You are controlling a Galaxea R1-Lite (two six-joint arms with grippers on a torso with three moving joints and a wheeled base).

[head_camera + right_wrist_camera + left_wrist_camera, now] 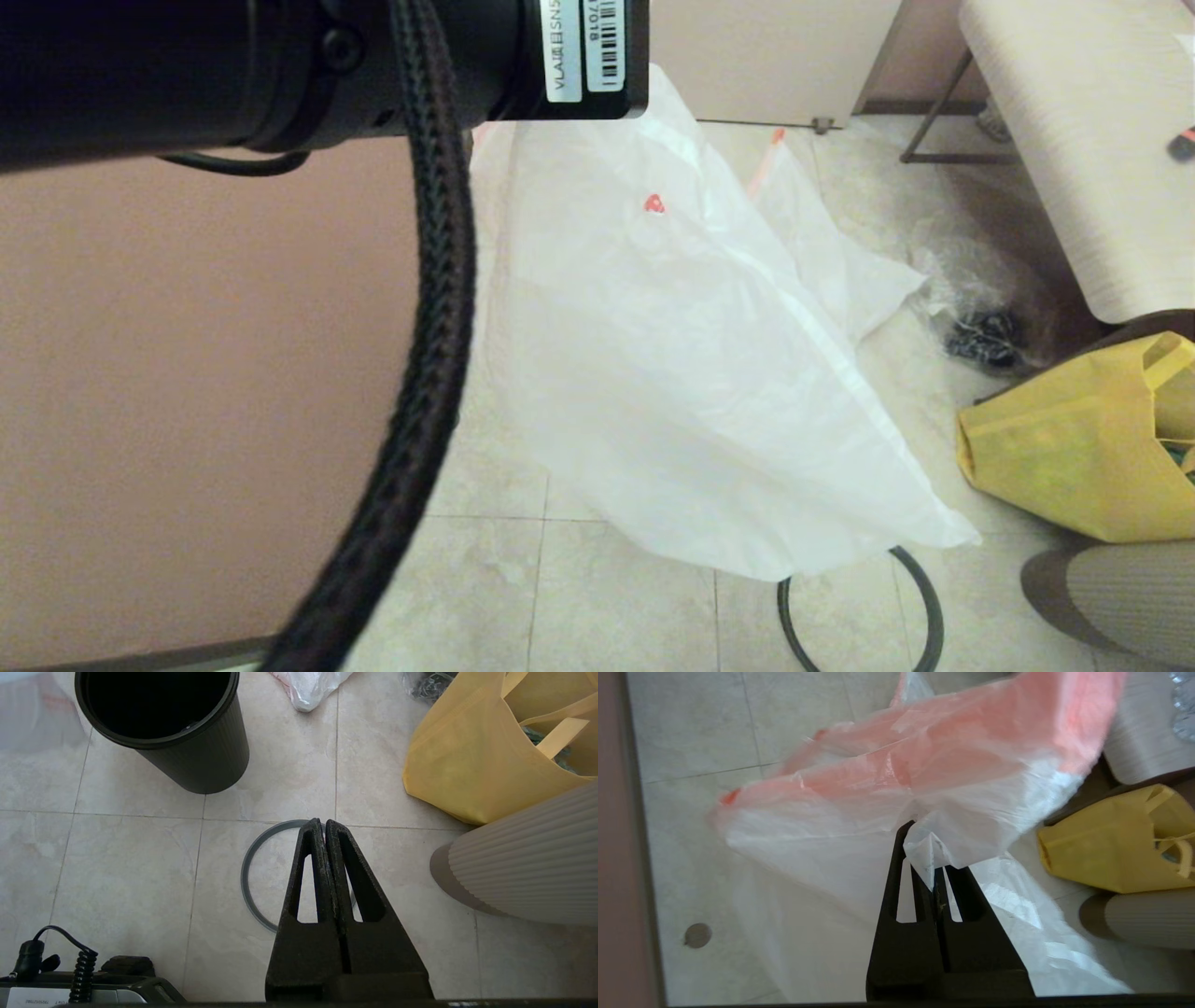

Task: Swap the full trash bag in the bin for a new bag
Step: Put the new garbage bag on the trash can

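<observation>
Head view: a white bag (691, 373) is hanging above the floor, its tip over the grey ring (920, 597). Left wrist view: the left gripper (931, 858) is pinching that bag. Right wrist view: the right gripper (324, 826), pressed together, is hovering over the ring near the empty bin (163, 723).

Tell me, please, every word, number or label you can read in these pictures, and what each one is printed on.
"7018": end of a number beside a barcode, on the white sticker on the left arm.
"VLA...SNS": partly legible, on the neighbouring sticker.
Red print on the new bag: a small mark, unreadable.
White label on the robot base: too blurred to read.
</observation>
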